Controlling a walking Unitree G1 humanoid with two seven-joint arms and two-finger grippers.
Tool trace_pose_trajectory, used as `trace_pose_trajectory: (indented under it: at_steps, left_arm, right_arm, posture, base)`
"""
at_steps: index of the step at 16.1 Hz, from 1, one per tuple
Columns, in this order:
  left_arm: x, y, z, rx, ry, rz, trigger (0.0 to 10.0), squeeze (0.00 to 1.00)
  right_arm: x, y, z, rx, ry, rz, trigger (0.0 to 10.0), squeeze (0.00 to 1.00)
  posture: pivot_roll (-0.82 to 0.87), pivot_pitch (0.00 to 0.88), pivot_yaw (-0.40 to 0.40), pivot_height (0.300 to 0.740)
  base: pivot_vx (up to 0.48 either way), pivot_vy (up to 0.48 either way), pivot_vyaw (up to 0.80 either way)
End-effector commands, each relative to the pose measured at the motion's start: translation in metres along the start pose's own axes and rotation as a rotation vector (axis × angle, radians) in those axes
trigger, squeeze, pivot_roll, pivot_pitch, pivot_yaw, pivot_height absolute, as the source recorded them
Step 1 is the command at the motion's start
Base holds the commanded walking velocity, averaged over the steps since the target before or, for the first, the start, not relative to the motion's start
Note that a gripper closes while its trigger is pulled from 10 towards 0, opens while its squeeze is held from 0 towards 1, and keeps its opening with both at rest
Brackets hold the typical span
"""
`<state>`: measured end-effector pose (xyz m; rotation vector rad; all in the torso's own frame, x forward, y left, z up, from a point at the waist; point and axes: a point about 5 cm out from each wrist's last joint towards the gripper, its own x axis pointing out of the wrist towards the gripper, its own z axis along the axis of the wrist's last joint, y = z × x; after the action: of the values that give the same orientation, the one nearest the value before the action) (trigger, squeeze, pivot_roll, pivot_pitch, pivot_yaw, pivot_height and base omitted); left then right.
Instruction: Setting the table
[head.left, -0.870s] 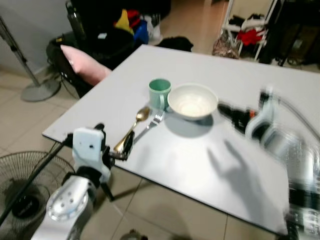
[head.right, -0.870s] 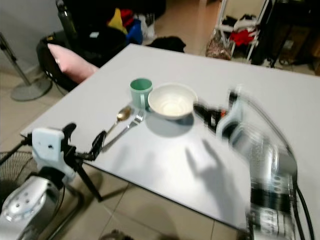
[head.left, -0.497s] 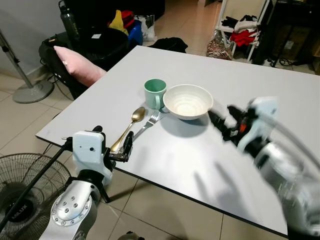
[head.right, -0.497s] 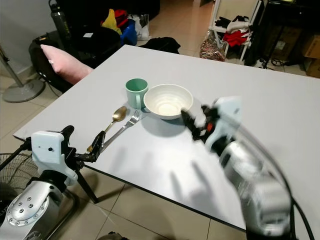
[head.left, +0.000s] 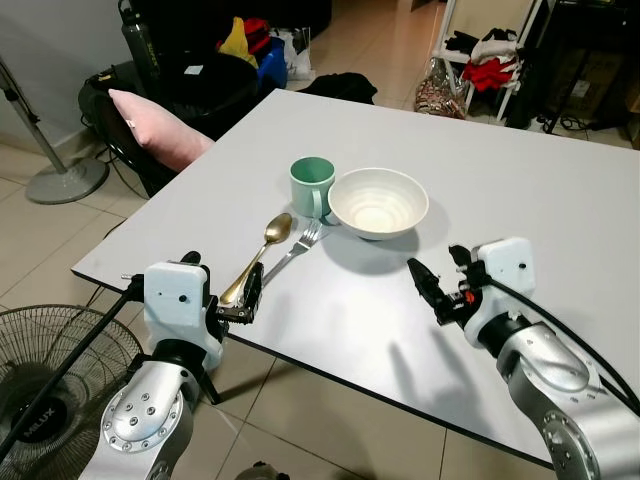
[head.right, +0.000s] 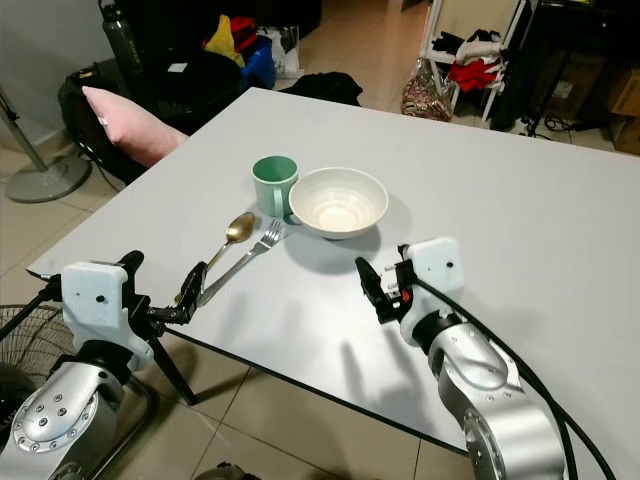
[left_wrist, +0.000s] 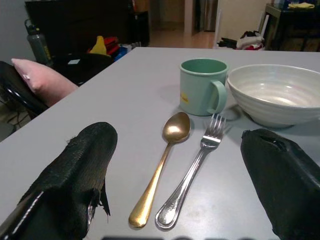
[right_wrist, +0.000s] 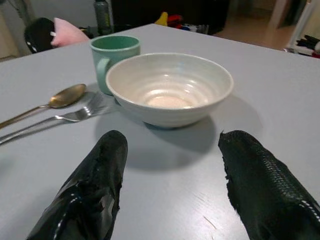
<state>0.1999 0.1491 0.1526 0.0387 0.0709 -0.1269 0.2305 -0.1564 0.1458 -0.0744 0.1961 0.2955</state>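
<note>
On the big grey table (head.left: 520, 190) a white round bowl (head.left: 378, 201) sits with a green mug (head.left: 312, 186) touching it at nine o'clock, a gold spoon (head.left: 260, 252) and silver fork (head.left: 292, 254) at seven, while the left gripper (head.left: 250, 297) and right gripper (head.left: 434, 286) hover wide apart, holding nothing.

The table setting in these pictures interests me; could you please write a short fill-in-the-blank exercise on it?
1. The mug beside the white bowl is ____ in colour.
2. The gold-coloured spoon lies side by side with a silver ____.
3. The left gripper hovers at the handle ends of the cutlery with its fingers ____.
4. The right gripper points toward the white ____.

Missing words: green; fork; open; bowl
</note>
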Motion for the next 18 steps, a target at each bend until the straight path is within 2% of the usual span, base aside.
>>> trace_pose_trajectory:
  at_steps: [1, 10, 15, 16, 17, 18]
  left_arm:
    - [-0.0008, 0.0003, 0.0013, 0.009, -0.003, -0.001, 10.0, 0.00]
    - [0.0026, -0.0011, -0.0002, 0.018, 0.003, -0.017, 10.0, 0.00]
    - [-0.0006, -0.0004, 0.0015, 0.035, -0.017, -0.010, 10.0, 0.00]
    - [-0.0006, -0.0005, 0.0023, 0.025, -0.018, -0.004, 10.0, 0.00]
    - [-0.0010, -0.0004, 0.0023, 0.026, -0.017, -0.003, 10.0, 0.00]
    - [-0.0012, -0.0005, 0.0022, 0.027, -0.016, -0.004, 10.0, 0.00]
  right_arm:
    - [-0.0031, 0.0012, -0.0028, 0.000, 0.002, -0.018, 10.0, 0.00]
    - [-0.0032, 0.0023, -0.0069, -0.001, 0.013, -0.035, 10.0, 0.00]
    - [-0.0040, 0.0056, -0.0088, 0.020, 0.011, -0.020, 10.0, 0.00]
    - [-0.0041, 0.0061, -0.0101, 0.035, 0.015, -0.012, 10.0, 0.13]
    - [-0.0044, 0.0065, -0.0113, 0.043, 0.019, -0.007, 10.0, 0.40]
    - [-0.0044, 0.0067, -0.0117, 0.045, 0.021, -0.006, 10.0, 0.40]
  posture:
    - [-0.02, 0.000, 0.058, 0.740]
    - [-0.03, 0.000, 0.067, 0.740]
    - [-0.03, 0.000, 0.068, 0.740]
    - [-0.03, 0.000, 0.069, 0.740]
    - [-0.03, 0.000, 0.069, 0.740]
    - [-0.03, 0.000, 0.069, 0.740]
  base:
    - [-0.285, 0.000, 0.00]
    - [-0.281, 0.000, 0.00]
    - [0.000, 0.000, 0.00]
    - [0.000, -0.322, 0.00]
    - [0.000, -0.412, 0.00]
    - [0.000, -0.412, 0.00]
